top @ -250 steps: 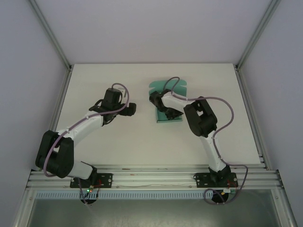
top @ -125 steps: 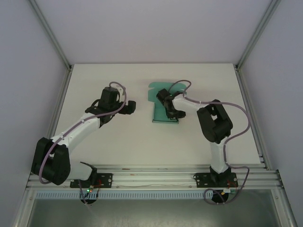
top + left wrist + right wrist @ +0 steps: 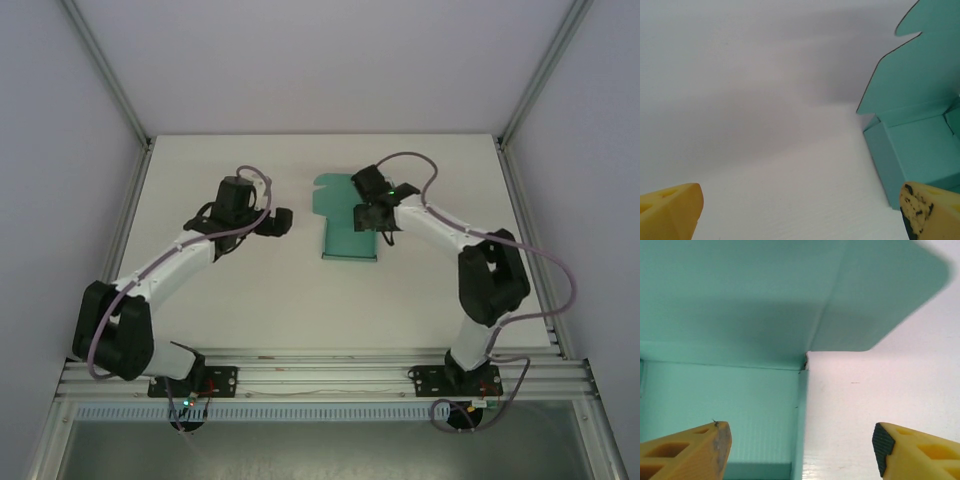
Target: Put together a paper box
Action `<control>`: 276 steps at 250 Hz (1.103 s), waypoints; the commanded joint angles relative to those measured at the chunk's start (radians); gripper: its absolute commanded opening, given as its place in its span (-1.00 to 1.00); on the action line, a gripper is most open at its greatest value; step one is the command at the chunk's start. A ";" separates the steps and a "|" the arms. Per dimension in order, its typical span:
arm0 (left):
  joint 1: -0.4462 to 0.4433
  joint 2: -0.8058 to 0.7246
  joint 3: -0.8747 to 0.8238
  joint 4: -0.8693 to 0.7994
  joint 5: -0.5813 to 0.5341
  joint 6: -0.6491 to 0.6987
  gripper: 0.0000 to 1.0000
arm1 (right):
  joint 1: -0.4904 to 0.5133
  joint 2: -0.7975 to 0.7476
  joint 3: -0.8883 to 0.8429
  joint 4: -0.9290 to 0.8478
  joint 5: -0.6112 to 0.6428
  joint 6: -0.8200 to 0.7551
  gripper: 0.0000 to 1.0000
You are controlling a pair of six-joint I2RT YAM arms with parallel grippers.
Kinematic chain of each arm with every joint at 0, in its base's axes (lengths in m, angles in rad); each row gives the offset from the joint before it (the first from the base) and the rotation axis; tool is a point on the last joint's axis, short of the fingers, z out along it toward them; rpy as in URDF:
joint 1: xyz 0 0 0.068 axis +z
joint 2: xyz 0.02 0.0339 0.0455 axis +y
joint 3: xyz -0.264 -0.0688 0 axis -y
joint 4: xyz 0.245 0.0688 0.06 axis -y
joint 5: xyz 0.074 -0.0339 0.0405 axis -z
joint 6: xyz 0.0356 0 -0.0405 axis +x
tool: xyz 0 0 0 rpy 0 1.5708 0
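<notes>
1. Lying toward the far middle of the desk (image 3: 250, 290), the box (image 3: 345, 240) sat between the two claws. It was partly formed: a shallow tray with its side walls up and a lid panel with flaps at the far end.
2. The right claw (image 3: 378, 218) hovered over the tray's right wall with its jaws apart, holding nothing. In the wrist view its fingers (image 3: 687, 452) straddled that wall's edge and did not seem to touch the card.
3. The left claw (image 3: 277, 222) stood just left of the box, apart from it, spread wide and empty, and faced right, toward the box.
4. The thin card looked very light. Pushed from one side only, it would probably slide on the smooth desk.
5. Its creases should fold readily, but a hard pinch in the middle of a panel could buckle it.
6. The safest holds seemed to be a wall's top edge or the lid's free edge near a crease. One claw could steady the tray while the other folded.
7. The tray's inside held nothing where it could be seen.
8. A rounded flap (image 3: 880, 295) on the lid's right side hung over the bare desk.
</notes>
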 commanded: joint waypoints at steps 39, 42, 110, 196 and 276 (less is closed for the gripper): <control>0.013 0.235 0.285 -0.090 0.196 0.213 1.00 | -0.186 -0.105 -0.037 0.167 -0.345 -0.549 0.99; 0.013 0.247 0.301 -0.096 0.202 0.222 1.00 | -0.192 -0.102 -0.033 0.170 -0.356 -0.572 0.99; 0.013 0.528 0.687 -0.408 0.399 0.507 0.99 | -0.266 0.096 0.224 -0.054 -0.545 -0.933 0.63; 0.003 0.725 0.961 -0.673 0.428 0.682 0.60 | -0.307 0.240 0.380 -0.188 -0.644 -1.025 0.21; -0.016 0.753 1.003 -0.651 0.415 0.681 -0.05 | -0.307 0.281 0.430 -0.250 -0.625 -1.025 -0.04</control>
